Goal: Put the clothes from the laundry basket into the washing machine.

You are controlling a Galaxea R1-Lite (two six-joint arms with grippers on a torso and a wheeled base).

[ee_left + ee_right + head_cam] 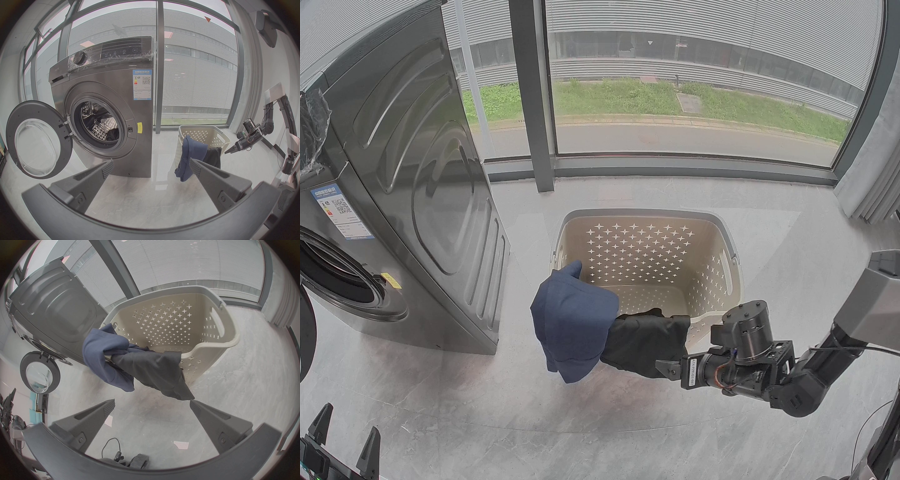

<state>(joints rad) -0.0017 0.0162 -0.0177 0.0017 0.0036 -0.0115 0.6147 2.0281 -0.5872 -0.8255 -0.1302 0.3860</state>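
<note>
Pale stone floor [506,412] runs up to a tall window [700,75], and on it the cream laundry basket [650,250] stands beside the grey washing machine [419,187], whose round door [37,139] hangs wide open. A blue garment [572,325] and a black garment [647,340] drape over the basket's near rim, touching each other. The right gripper [152,401] hovers close to the black one, jaws apart and empty; the left gripper [150,160] sits low facing the machine, jaws likewise spread.

I'm watching my right gripper [152,402] hanging with its jaws wide apart near the laundry basket [229,341]. A blue garment [103,357] and a dark garment [153,371] are draping over its rim.
</note>
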